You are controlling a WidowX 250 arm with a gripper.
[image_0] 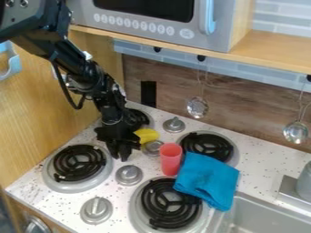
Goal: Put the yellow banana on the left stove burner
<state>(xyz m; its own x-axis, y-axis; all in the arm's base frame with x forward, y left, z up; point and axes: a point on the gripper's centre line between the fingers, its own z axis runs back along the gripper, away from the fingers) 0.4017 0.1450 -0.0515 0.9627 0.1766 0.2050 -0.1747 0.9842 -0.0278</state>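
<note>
Lying just right of the black gripper (118,155), the yellow thing (146,135) is between the far left burner (141,119) and a knob (152,148); whether it touches the gripper, how far open the jaws are and whether they have hold of anything, I cannot tell. A red cup (171,160) stands to its right, nearer, beside a blue cloth (208,178) partly over the near right burner (159,213), with the sink (261,220) at the near right.
</note>
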